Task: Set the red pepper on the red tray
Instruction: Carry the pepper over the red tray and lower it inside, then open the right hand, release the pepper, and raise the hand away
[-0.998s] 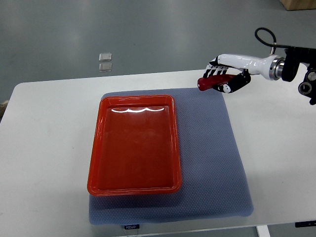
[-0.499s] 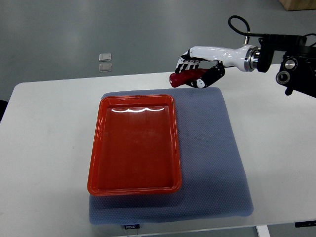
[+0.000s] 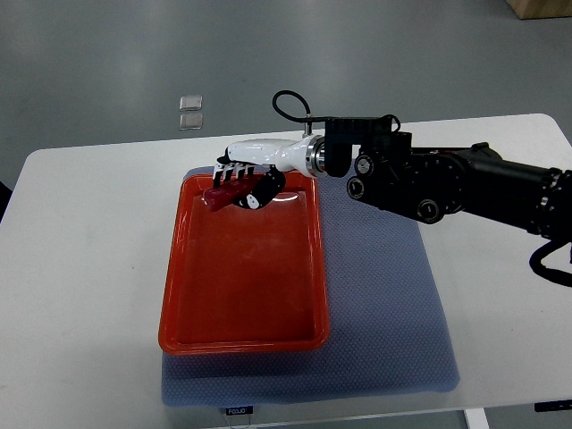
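Note:
The red tray (image 3: 241,277) lies on a grey-blue mat (image 3: 384,295) on the white table. My right hand (image 3: 239,183) reaches in from the right and hovers over the tray's far end. Its fingers are curled around the dark red pepper (image 3: 222,194), which sticks out to the left of the hand above the tray. The right arm (image 3: 447,179) stretches across the mat's far edge. The left arm is out of view.
The white table (image 3: 80,268) extends to the left and right of the mat. Two small clear squares (image 3: 190,112) lie on the floor beyond the table's far edge.
My right hand has carried the pepper leftward from beyond the mat's far right corner to over the tray's far end. The arm now reaches much further into view.

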Robot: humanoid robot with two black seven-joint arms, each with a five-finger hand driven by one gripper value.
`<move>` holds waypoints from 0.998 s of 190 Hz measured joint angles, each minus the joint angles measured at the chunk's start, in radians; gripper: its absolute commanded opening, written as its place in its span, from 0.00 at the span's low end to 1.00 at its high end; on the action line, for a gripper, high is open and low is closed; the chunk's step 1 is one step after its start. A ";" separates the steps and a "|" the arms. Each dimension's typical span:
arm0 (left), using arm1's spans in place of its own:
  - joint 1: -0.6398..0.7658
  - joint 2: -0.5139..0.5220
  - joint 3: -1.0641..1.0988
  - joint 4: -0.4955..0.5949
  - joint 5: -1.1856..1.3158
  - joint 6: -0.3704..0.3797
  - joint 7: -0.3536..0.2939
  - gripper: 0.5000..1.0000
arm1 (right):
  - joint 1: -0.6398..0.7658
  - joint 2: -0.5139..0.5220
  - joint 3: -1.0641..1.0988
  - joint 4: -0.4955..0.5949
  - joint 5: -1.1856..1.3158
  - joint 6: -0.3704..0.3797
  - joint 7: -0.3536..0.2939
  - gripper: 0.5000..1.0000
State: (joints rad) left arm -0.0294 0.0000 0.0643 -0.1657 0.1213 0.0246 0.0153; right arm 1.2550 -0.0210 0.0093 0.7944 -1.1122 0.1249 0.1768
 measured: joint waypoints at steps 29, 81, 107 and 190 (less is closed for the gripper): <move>0.000 0.000 0.000 0.000 0.000 0.000 0.000 1.00 | -0.048 0.020 -0.001 -0.084 -0.006 -0.005 0.000 0.00; 0.000 0.000 0.001 -0.005 0.000 0.001 0.000 1.00 | -0.137 0.021 0.002 -0.140 -0.018 -0.029 0.002 0.00; 0.000 0.000 0.001 -0.006 0.000 0.001 0.003 1.00 | -0.168 0.021 0.003 -0.143 -0.018 -0.048 0.003 0.00; 0.000 0.000 0.000 -0.003 0.000 0.000 0.004 1.00 | -0.192 0.021 0.008 -0.144 -0.009 -0.091 0.008 0.18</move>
State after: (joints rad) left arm -0.0291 0.0000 0.0646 -0.1685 0.1211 0.0245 0.0190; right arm 1.0635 0.0000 0.0170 0.6504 -1.1209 0.0341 0.1853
